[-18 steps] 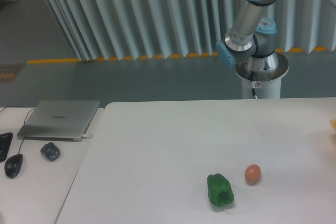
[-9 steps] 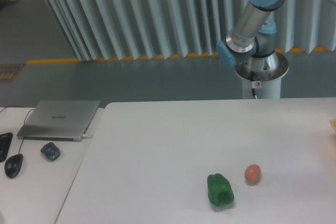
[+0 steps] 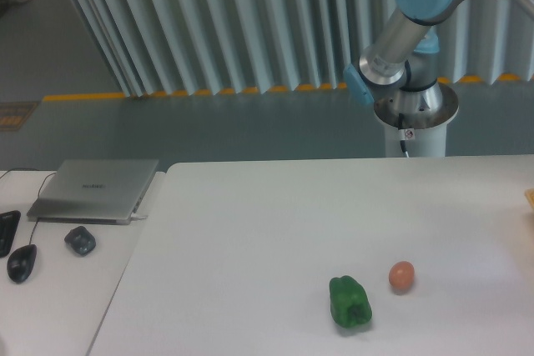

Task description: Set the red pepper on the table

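On the table, green pepper beside orange ball; fingers unseen, state unknowable.

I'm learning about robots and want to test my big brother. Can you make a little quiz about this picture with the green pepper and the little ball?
1. True or false: the green pepper lies on the table.
2. What sits just right of the green pepper? A) a laptop B) a small orange-pink ball C) a mouse
3. Fill in: the closed laptop rests on the ____ desk, left of the table.

Key
1. True.
2. B, the orange-pink ball lies close beside the pepper, apart from it.
3. White. The desk also holds a black mouse. No red pepper or gripper shows in this view.
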Tool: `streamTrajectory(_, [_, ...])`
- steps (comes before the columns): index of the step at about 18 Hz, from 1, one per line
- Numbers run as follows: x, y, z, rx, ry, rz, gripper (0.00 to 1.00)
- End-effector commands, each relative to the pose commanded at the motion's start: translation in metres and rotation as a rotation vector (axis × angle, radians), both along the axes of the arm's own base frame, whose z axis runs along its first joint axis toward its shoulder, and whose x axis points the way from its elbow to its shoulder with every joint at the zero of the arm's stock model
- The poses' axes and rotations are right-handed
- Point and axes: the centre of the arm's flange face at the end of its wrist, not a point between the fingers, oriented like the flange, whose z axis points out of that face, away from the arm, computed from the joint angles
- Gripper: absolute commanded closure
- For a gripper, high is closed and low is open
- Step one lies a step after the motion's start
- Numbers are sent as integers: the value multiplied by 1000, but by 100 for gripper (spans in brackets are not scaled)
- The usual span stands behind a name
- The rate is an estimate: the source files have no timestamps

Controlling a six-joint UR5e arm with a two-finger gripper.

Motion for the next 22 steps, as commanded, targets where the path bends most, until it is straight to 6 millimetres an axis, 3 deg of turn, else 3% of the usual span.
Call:
streamTrajectory(7, [1, -1, -5, -6, -8, 5, 0])
streamTrajectory(8, [1, -1, -5, -10, -8, 0, 3])
streamTrajectory(13, [2, -3, -2, -15, -10, -5, 38])
streamTrajectory(16, [4, -4, 9, -15, -1, -3, 41])
streamTrajectory(19, [6, -4, 11, -17, -2, -5, 53])
streamTrajectory(22, [13, -8, 32, -18, -9, -5, 53])
